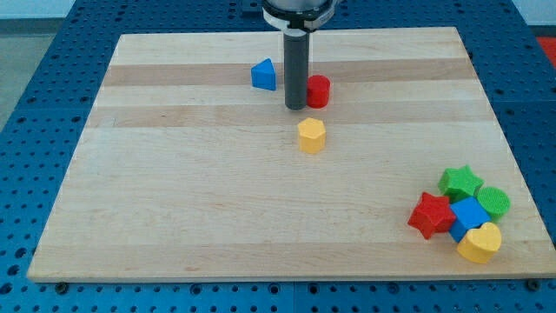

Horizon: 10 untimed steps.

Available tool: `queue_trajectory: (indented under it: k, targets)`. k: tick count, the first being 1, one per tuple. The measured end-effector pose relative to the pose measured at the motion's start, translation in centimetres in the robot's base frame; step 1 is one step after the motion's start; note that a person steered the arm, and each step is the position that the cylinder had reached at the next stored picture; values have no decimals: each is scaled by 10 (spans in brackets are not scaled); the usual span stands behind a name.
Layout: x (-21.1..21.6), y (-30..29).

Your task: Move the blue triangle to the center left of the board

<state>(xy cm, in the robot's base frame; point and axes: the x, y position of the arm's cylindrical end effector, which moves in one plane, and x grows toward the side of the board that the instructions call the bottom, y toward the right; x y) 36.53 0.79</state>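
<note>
Blue triangle (263,75): sits near the far edge of the tabletop (174,217), a little toward the left of the midline, flat on its base and standing apart from everything else.

My tip (295,106): planted on the wood just beside the triangle on its right, with the red cylinder (319,91) close against the rod's other side; whether rod and cylinder touch, I cannot tell.

End effector: a bare dark rod with nothing to open or close, so it holds nothing; all it can do is shove.

Handling: the triangle looks like a small, stiff, light block that should slide readily over the smooth boards. No taking hold is possible; by my reckoning the push belongs on its right-hand face, a bit toward the far side, so it travels left and toward the near edge to reach the middle of the left edge.

Risk: a slanted face may let the rod glance off and spin the block; a push low and centred on the face seems safest.

Yellow block (311,136): nearer the middle of the tabletop, clear of the likely path.

Near right corner: a huddle of red star (431,215), green star (459,183), green cylinder (493,202), blue block (470,215) and yellow heart (480,243), well apart from the work.
</note>
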Motion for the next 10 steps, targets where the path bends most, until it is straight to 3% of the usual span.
queue_trajectory:
  k: [2, 4, 9, 10]
  targets:
    - [-67, 0]
    - [-68, -28]
    - [-51, -232]
    - [-74, -217]
